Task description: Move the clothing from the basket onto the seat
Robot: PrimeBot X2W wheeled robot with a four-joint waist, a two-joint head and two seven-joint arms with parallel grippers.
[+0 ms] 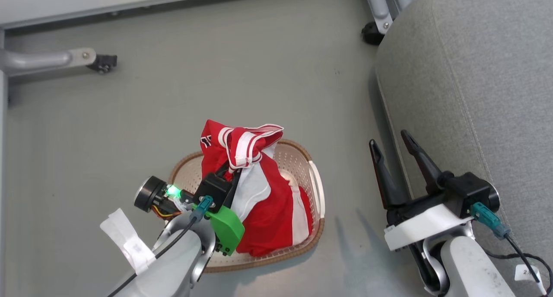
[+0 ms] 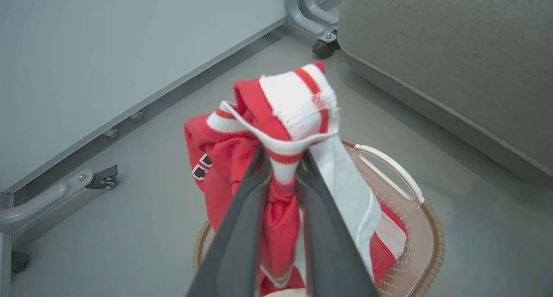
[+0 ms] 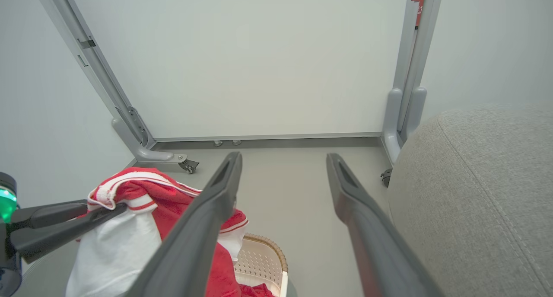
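Red and white clothing (image 1: 263, 193) is bunched and lifted partly out of the cream basket (image 1: 311, 176) on the floor. My left gripper (image 1: 233, 169) is shut on a striped fold of the clothing (image 2: 285, 128), held above the basket (image 2: 414, 228). The lower part of the clothing still hangs into the basket. My right gripper (image 1: 395, 143) stands open with nothing between its fingers (image 3: 224, 184), beside the left edge of the grey seat (image 1: 475, 72). The right wrist view has the seat (image 3: 475, 180) at right and the held clothing (image 3: 142, 197) at lower left.
Grey metal frame legs with castors stand at the far left (image 1: 101, 63) and at the back near the seat (image 1: 371, 31). A pale wall panel (image 3: 259, 59) runs along the back. Grey floor (image 1: 216, 85) lies between basket, frame and seat.
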